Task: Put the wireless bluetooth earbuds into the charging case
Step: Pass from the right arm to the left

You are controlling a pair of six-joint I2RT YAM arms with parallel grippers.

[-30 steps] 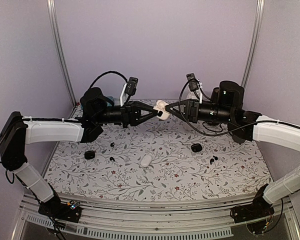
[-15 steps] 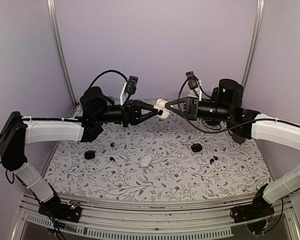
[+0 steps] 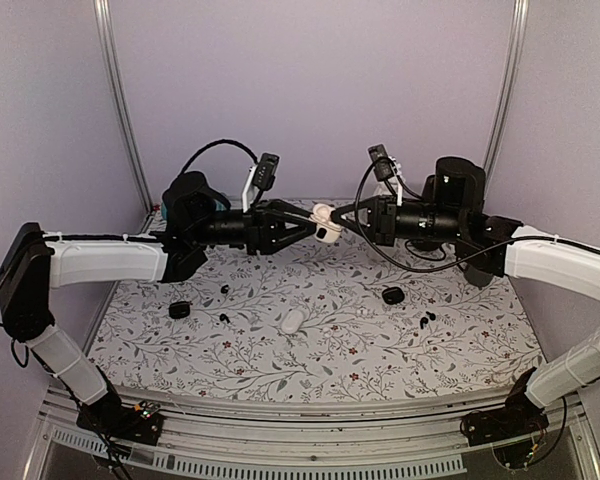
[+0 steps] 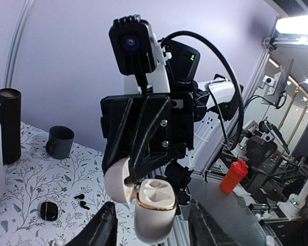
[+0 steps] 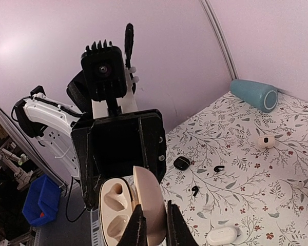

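Four wireless bluetooth earbuds [image 3: 223, 317] are left lying on the flowered tabletop [image 3: 340, 355], two left of centre and two towards the right, none touched by either arm. The charging case [image 3: 325, 222] meant to take them is held in mid-air above the far part of the tabletop, between the two arms, with its lid [image 5: 149, 205] hinged open. The well shown in the right wrist view looks empty.

A handover has just been made. A second ago the case was pinched by the left tool [image 4: 154, 226], while the right tool [image 5: 155, 228] stood apart beside it. Now the right tool is clamped on the open lid, its fingers nearly together on the thin shell. The left tool has been opened: in the left wrist view its fingers are seen on either side of the case body, with a gap on each side.

The case is thus judged to be carried by the right tool alone, by its lid. For the task, the left arm has been freed to take a new grip on the case while the right tool holds it. A grip on the lid only is judged weak, since the body could swing on its hinge.
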